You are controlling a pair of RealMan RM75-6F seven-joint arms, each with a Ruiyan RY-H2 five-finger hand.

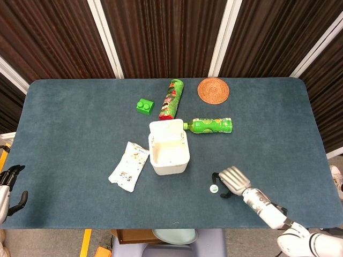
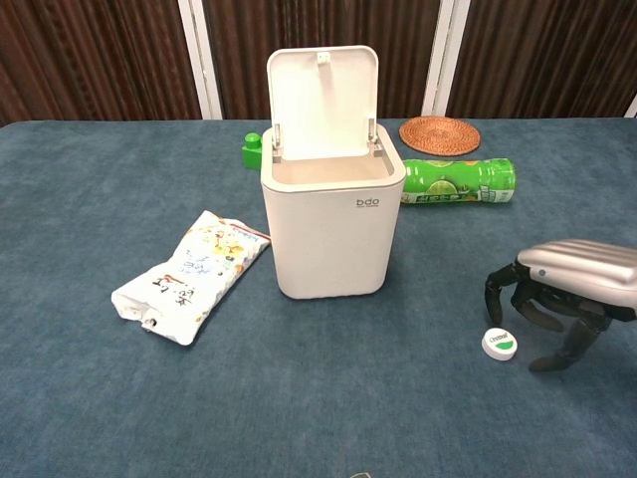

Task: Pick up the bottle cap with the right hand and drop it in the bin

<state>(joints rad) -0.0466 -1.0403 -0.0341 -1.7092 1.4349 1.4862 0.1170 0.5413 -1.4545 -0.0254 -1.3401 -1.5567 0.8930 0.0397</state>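
The bottle cap [image 2: 500, 344] [image 1: 214, 188] is white with a green mark and lies flat on the blue table, right of the bin. My right hand [image 2: 562, 295] [image 1: 231, 179] is down at the table just right of it, its dark fingers curled downward next to the cap and apart from it, holding nothing. The white bin [image 2: 332, 214] [image 1: 169, 150] stands in the middle of the table with its lid flipped up. My left hand [image 1: 9, 187] hangs off the table's left edge, fingers spread and empty.
A snack pouch [image 2: 192, 274] lies left of the bin. Behind the bin are a green bottle [image 2: 458, 181] on its side, a woven coaster [image 2: 439, 134], a green block [image 2: 252, 150] and a chip can [image 1: 171, 98].
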